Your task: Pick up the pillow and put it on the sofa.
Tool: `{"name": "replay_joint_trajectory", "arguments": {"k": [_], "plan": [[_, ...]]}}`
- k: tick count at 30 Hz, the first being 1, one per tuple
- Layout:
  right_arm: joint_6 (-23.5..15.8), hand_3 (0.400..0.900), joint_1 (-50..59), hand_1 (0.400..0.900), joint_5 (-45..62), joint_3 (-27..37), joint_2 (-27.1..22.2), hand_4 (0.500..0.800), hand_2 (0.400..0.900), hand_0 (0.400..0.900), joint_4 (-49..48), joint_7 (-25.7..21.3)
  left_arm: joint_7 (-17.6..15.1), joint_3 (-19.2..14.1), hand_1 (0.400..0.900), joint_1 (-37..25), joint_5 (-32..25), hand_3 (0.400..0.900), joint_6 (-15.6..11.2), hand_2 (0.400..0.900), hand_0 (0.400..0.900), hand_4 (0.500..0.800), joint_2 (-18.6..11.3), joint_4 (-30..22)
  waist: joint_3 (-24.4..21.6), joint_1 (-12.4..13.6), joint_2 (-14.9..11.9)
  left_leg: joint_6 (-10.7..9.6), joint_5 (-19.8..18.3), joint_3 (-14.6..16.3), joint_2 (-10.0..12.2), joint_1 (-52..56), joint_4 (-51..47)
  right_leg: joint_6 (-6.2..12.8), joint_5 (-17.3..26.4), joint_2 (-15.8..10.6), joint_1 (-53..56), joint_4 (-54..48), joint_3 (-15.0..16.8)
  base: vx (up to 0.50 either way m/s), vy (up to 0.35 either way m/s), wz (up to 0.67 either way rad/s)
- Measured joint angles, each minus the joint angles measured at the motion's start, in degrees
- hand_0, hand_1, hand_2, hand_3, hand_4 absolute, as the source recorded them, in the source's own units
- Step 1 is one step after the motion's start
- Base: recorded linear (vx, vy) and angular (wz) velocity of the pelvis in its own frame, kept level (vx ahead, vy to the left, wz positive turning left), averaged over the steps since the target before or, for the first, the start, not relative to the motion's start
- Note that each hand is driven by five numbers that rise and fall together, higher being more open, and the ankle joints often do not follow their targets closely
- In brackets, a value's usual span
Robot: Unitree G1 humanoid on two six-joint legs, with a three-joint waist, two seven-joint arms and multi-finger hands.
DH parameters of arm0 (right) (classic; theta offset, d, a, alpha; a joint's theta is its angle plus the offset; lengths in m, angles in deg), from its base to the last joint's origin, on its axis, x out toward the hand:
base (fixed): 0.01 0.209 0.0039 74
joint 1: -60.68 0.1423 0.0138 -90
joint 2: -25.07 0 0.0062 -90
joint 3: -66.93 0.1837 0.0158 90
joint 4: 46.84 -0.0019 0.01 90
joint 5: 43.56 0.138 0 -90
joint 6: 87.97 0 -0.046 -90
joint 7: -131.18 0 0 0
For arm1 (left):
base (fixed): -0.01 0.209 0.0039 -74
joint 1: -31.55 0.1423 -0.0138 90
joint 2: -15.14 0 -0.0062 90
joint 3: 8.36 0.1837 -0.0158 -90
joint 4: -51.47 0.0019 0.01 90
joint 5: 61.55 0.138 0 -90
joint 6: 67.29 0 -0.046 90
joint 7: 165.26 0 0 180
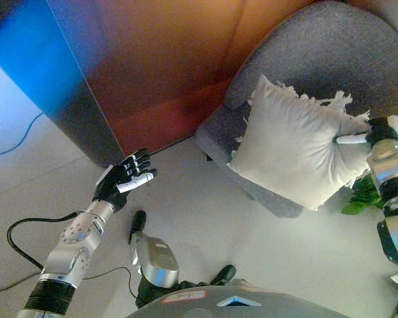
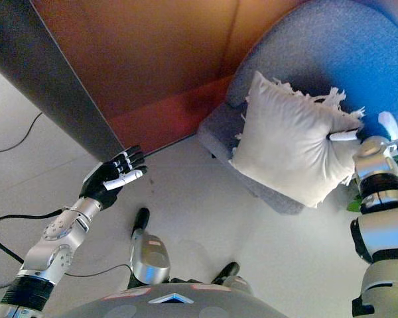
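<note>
My right hand (image 1: 377, 134) is pinching the right edge of the pillow (image 1: 295, 151). My fingers are curled into the soft cloth there, and the cloth bunches up around them. The pillow is white with little tassels along its top edge. It is still held up over the seat of the grey sofa (image 1: 331, 46), leaning a bit toward the back, but one lower corner hangs out past the front edge of the seat.

I think my job now is to set it down well. I should nudge the pillow further in, toward the sofa's back, so that no corner hangs over the floor. Then I should let my fingers go slowly, so the cloth does not get tugged along with my hand and slide off. After that I should lift my hand up and away.

My left hand (image 1: 124, 177) is far off to the side, over the floor, with its fingers spread wide and nothing in it.

Now I count. There is one pillow. There is one sofa. There is one small green plant (image 1: 362, 197) peeking out beside my right arm.
</note>
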Motion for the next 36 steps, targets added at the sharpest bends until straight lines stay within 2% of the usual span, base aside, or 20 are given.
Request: {"name": "replay_joint_trajectory", "arguments": {"k": [4,8,10,11,14,16,17,18,22,26,30,32,36], "plan": [[-0.3,0.9,2.34,0.9,1.98,2.23,0.29,0.8,0.9,0.9,-2.08,-7.6,0.1,0.01,0.9,-0.02,0.25,0.9,-0.01,0.9,0.9,0.8,-0.35,-0.13,0.8,0.12,1.06,-0.03,-0.03,0.04,-0.02,1.84,-0.8,-0.01,0.02,-0.01,1.62,0.01,-1.11,0.07,0.073,-0.1],[-3.71,0.9,1.6,0.9,6.28,6.49,2.97,0.8,0.9,0.9,-11.0,-12.71,-0.37,0.16,0.9,0.05,0.81,0.9,0.0,0.9,0.9,0.8,-0.45,-0.14,0.91,-0.17,1.19,-0.1,-0.16,2.43,-0.14,5.75,-1.86,-0.01,0.01,-0.48,3.26,0.03,-0.72,0.01,0.108,-0.27],[-4.02,0.9,0.87,0.9,7.89,6.79,3.82,0.8,0.9,0.9,-14.44,-13.67,-0.4,0.21,0.9,0.05,0.81,0.9,-0.01,0.9,0.9,0.8,-0.45,-0.14,0.96,-0.42,1.27,-0.06,-0.19,3.26,-0.17,7.0,-2.22,-0.01,0.01,-0.65,3.76,0.03,-0.34,-0.05,0.143,-0.3],[-5.93,0.9,-2.58,0.9,9.86,9.48,6.15,0.8,0.9,0.9,-21.51,-14.35,-0.92,0.7,0.9,0.04,0.81,0.9,-0.05,0.9,0.9,0.8,-0.43,-0.14,1.0,-1.76,1.33,0.27,-0.47,3.81,-0.62,8.39,-2.26,0.0,0.0,-1.18,4.69,0.04,0.78,-0.11,0.217,-0.44],[-8.52,0.9,-8.33,0.9,12.12,9.56,9.07,0.8,0.9,0.9,-28.81,-14.05,-1.81,2.49,0.9,-0.2,0.88,0.9,-0.59,0.9,0.9,0.8,-0.3,-0.13,0.99,-3.71,1.56,0.81,-0.94,5.71,-1.21,10.2,-2.27,0.03,0.07,-2.03,4.68,0.31,2.8,-0.11,0.165,-0.3],[-9.43,0.9,-14.53,0.9,12.62,10.73,11.41,0.8,0.9,0.9,-34.54,-13.1,-2.59,3.38,0.9,-0.34,0.97,0.9,-1.54,0.9,0.9,0.8,0.74,-0.05,0.97,-5.98,1.67,1.14,-1.14,6.82,-1.85,11.05,-2.25,0.05,0.08,-2.78,4.23,0.76,5.13,-0.1,0.096,-0.18],[-9.47,0.9,-14.82,0.9,12.66,10.75,11.5,0.8,0.9,0.9,-34.74,-13.05,-2.63,3.4,0.9,-0.34,0.97,0.9,-1.59,0.9,0.9,0.8,0.81,-0.04,0.96,-6.07,1.68,1.15,-1.14,6.86,-1.87,11.08,-2.25,0.05,0.08,-2.81,4.18,0.81,5.2,-0.12,0.088,-0.24],[-9.53,0.9,-19.35,0.9,12.97,11.03,13.28,0.8,0.9,0.9,-38.02,-11.55,-2.88,3.82,0.9,-0.39,0.97,0.9,-2.25,0.9,0.9,0.8,1.58,0.08,0.74,-7.96,2.15,1.3,-1.17,7.55,-2.18,11.37,-2.26,0.11,0.11,-3.24,3.8,1.16,6.23,-0.14,0.088,-0.26],[-10.84,0.9,-35.36,0.9,12.93,16.54,17.17,0.8,0.9,0.9,-49.88,-6.88,-3.27,4.06,0.9,-0.65,3.12,0.9,-4.93,0.9,0.9,0.8,6.3,2.17,-0.8,-12.42,4.24,1.68,-1.52,10.07,-2.81,12.1,-2.25,0.31,0.17,-4.05,1.77,1.96,9.78,-0.14,0.094,-0.31],[-10.68,0.9,-45.69,0.9,12.8,17.29,20.04,0.8,0.9,0.9,-54.26,-1.56,-5.28,4.04,0.9,-0.55,4.66,0.9,-5.97,0.9,0.9,0.8,10.46,6.0,-2.78,-17.72,6.23,1.63,-2.15,13.29,-2.89,13.58,-2.3,0.45,0.24,-4.24,0.22,2.26,13.05,-0.1,0.083,-0.3],[-9.34,0.9,-55.71,0.9,12.91,17.57,21.86,0.8,0.9,0.9,-55.66,1.24,-5.39,4.03,0.9,0.57,5.55,0.9,-6.09,0.9,0.9,0.8,13.03,6.23,-5.26,-22.33,6.53,1.54,-2.53,15.87,-2.89,13.81,-2.36,0.59,0.36,-4.23,-1.68,2.19,15.47,-0.1,0.068,-0.2],[-8.97,0.9,-59.35,0.9,12.93,17.3,23.14,0.8,0.9,0.9,-56.13,2.37,-5.39,4.03,0.9,1.24,5.8,0.9,-6.13,0.9,0.9,0.8,13.26,6.23,-5.75,-23.73,6.36,1.53,-2.69,16.65,-2.92,14.06,-2.38,0.76,0.51,-4.24,-2.0,2.2,16.26,-0.09,0.071,-0.19],[-8.6,0.9,-62.31,0.9,12.91,16.71,25.11,0.8,0.9,0.9,-56.26,3.85,-5.45,4.03,0.9,2.05,6.5,0.9,-6.12,0.9,0.9,0.8,13.35,6.23,-6.96,-24.19,6.03,1.7,-2.81,18.21,-3.51,14.52,-2.36,0.8,1.03,-4.7,-3.5,2.21,17.91,-0.07,0.047,-0.12]]}}
